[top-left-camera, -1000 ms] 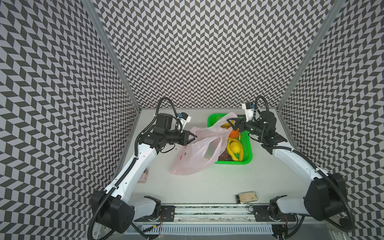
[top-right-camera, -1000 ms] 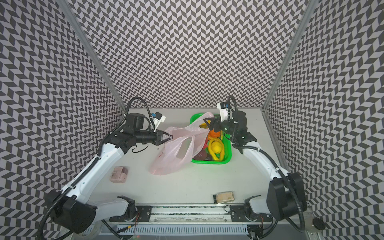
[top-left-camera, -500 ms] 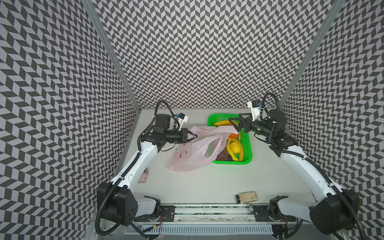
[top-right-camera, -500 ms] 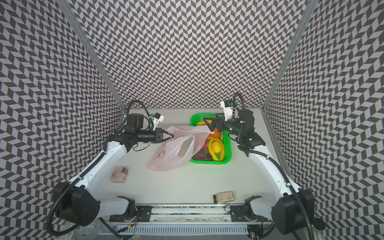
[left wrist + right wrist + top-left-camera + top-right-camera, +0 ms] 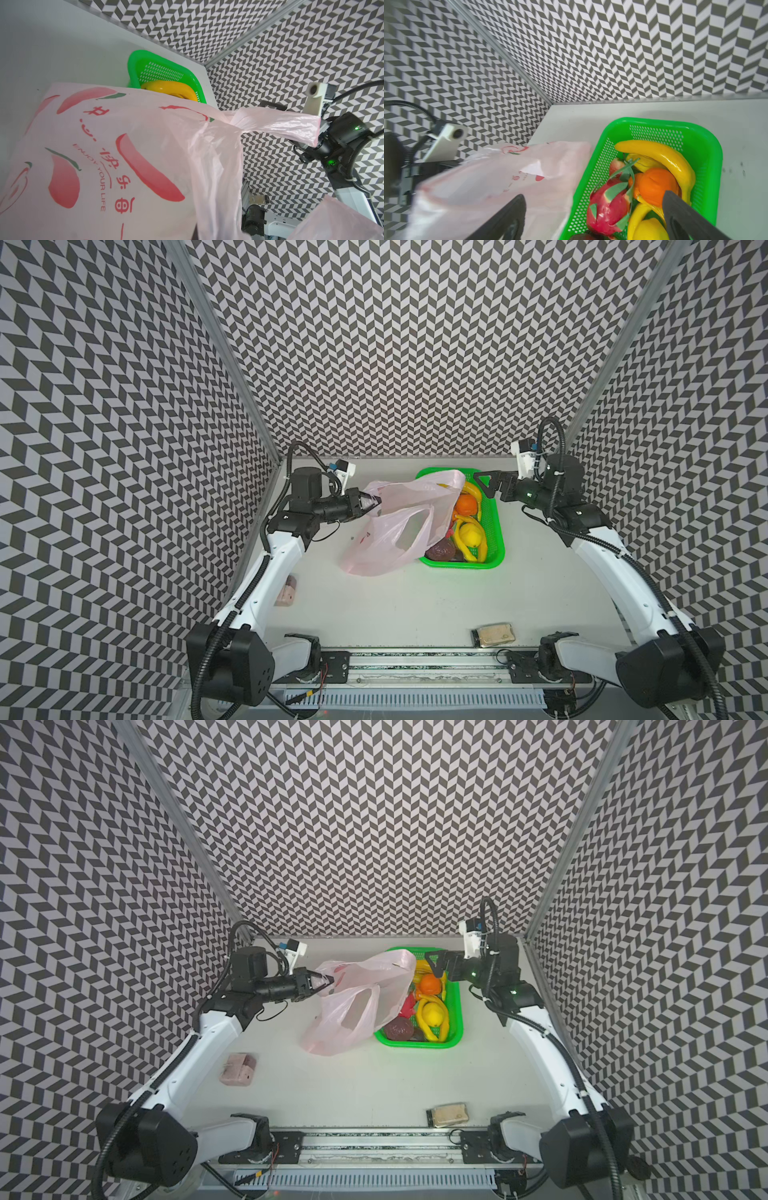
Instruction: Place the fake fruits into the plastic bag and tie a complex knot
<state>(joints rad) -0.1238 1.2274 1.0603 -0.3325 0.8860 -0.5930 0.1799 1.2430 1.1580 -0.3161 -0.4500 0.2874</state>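
Barely begun: left gripper (image 5: 372, 502) clamps the plastic bag (image 5: 399, 526), right gripper (image 5: 482, 485) gapes empty, fake fruits (image 5: 467, 526) sit unbagged in basket (image 5: 498, 547).

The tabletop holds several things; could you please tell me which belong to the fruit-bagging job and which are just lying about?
Job: plastic bag, fake fruits, green basket holding them.
Lying about: pink block on the left, tan block at the front edge.

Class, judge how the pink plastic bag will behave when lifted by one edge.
Probably floppy: the bag sags and creases from the left pincer pinching its edge. Likely very light: its film is thin and see-through.
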